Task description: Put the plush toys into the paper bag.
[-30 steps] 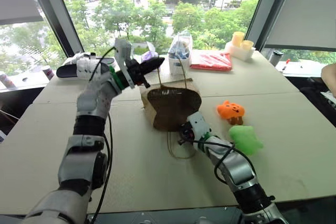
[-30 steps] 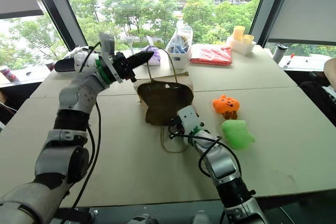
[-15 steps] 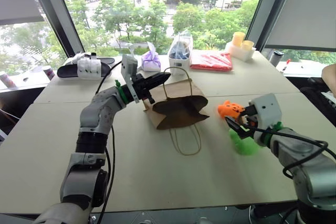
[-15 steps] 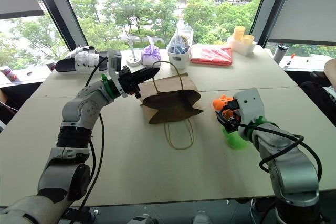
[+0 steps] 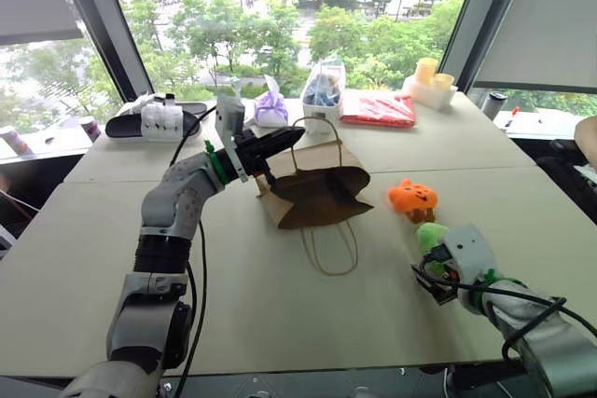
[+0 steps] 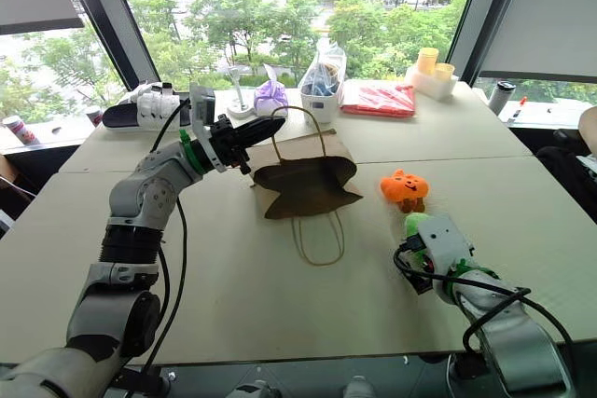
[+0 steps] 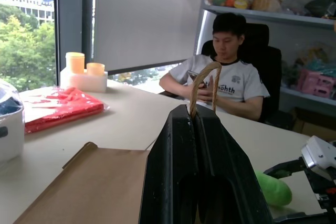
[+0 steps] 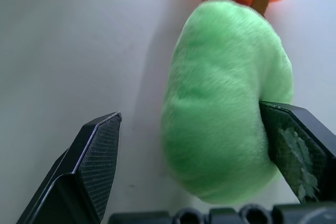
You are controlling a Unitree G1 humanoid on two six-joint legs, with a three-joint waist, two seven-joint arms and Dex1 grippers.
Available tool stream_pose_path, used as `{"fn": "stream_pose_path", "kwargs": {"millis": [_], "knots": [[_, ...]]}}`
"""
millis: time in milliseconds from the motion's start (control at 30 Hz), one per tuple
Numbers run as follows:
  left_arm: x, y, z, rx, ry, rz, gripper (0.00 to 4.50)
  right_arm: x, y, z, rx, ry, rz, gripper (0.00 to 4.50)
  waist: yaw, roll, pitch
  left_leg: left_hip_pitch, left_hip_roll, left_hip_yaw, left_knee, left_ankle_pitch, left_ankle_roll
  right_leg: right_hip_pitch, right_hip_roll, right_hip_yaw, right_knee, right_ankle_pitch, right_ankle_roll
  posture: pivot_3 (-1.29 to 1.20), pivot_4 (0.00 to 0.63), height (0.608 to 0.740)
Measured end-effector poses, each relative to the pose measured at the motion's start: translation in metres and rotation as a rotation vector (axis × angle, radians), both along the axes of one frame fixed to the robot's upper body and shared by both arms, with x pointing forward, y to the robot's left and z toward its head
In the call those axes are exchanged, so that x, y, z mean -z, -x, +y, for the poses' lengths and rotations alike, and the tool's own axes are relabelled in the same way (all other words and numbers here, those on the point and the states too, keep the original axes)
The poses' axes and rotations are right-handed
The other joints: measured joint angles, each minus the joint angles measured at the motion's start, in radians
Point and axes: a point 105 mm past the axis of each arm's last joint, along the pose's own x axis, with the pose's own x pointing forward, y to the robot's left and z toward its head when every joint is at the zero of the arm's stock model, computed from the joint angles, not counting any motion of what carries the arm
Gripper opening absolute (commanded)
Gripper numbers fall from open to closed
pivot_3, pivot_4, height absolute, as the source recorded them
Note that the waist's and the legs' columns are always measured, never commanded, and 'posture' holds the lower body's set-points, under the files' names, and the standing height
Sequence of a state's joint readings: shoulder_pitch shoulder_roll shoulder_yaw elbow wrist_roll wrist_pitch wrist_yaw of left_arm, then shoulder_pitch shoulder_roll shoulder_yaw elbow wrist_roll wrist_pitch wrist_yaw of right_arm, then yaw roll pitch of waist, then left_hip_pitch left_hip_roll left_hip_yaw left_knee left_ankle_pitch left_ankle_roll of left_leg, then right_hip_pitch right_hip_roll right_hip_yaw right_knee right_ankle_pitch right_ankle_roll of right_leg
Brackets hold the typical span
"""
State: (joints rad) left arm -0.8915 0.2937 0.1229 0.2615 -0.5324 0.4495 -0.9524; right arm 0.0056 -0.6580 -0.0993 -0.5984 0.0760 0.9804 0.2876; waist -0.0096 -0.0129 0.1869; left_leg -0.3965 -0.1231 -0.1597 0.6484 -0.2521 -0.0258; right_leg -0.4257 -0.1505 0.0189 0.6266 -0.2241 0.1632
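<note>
at the left, the left gripper [image 5: 280, 141] has its two black fingers pressed together on one thin tan cord handle [image 7: 206, 80] of the plain brown kraft paper bag [image 5: 312, 186], holding that handle up over the beige table [image 5: 242, 305]. the bag lies tipped on its side near the table's middle, its dark mouth facing the robot and its second cord handle [image 5: 328, 249] lying loose on the tabletop in front.

further right sits the orange plush pumpkin with a dark face [image 5: 412, 199], apart from the bag. just in front of it is the bright green roundish plush toy [image 8: 226, 114], touching or nearly touching the pumpkin. the right gripper [image 8: 202, 150] is spread wide around the green toy, one finger already against its side, the other standing clear over bare table.

risks, as i judge them: the grip is off-centre, so closing may shove the soft toy sideways or pinch only fuzz and drop it. the bag's mouth looks sagging and low; held by one handle only, it may fold shut or slide when a toy is pushed in.
</note>
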Motion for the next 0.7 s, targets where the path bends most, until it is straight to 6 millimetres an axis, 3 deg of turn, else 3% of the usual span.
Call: {"fn": "stream_pose_path", "kwargs": {"millis": [233, 367, 533, 567, 633, 700], "knots": [[0.000, 0.000, -0.001, -0.002, -0.001, -0.002, 0.00, -0.009, -0.008, -0.006, 0.003, 0.033, -0.074, 0.22, -0.001, 0.000, 0.000, 0.000, 0.000, 0.000, 0.000, 0.000, 0.000, 0.000, 0.000, 0.000, 0.000, 0.000, 0.000, 0.00, 0.150, 0.740], [0.000, -0.001, 0.000, -0.007, -0.001, -0.001, 0.00, -0.021, -0.012, -0.001, -0.035, -0.025, -0.097, 0.08, -0.002, 0.000, 0.000, 0.000, 0.000, 0.000, 0.000, 0.000, 0.000, 0.000, 0.000, 0.000, 0.000, 0.000, 0.000, 0.00, 0.150, 0.740], [-0.001, -0.002, -0.005, 0.001, -0.001, 0.004, 0.00, -0.097, -0.009, 0.080, -0.443, -0.189, -0.279, 0.08, -0.004, 0.000, 0.000, 0.000, 0.001, -0.001, 0.000, 0.000, 0.000, 0.000, 0.001, 0.000, 0.000, 0.000, 0.000, 0.00, 0.150, 0.740], [-0.001, -0.001, -0.006, 0.004, 0.000, 0.002, 0.00, -0.104, -0.007, 0.091, -0.497, -0.195, -0.290, 0.08, -0.003, 0.000, 0.000, 0.001, 0.001, -0.001, 0.000, 0.000, 0.000, 0.001, 0.001, 0.000, 0.000, 0.000, 0.000, 0.00, 0.150, 0.740], [-0.003, -0.001, -0.008, 0.010, 0.002, 0.001, 0.00, -0.102, -0.005, 0.116, -0.598, -0.224, -0.260, 0.08, 0.002, -0.001, 0.000, 0.001, 0.001, -0.002, 0.000, 0.000, 0.000, 0.002, 0.001, -0.001, -0.002, 0.000, 0.000, 0.00, 0.150, 0.740], [-0.003, -0.001, -0.008, 0.013, 0.005, 0.009, 0.00, -0.086, -0.009, 0.133, -0.650, -0.247, -0.190, 0.08, 0.001, -0.001, 0.000, 0.000, 0.000, -0.002, 0.000, 0.000, 0.000, 0.002, 0.000, -0.001, -0.003, 0.000, 0.000, 0.00, 0.150, 0.740]]}}
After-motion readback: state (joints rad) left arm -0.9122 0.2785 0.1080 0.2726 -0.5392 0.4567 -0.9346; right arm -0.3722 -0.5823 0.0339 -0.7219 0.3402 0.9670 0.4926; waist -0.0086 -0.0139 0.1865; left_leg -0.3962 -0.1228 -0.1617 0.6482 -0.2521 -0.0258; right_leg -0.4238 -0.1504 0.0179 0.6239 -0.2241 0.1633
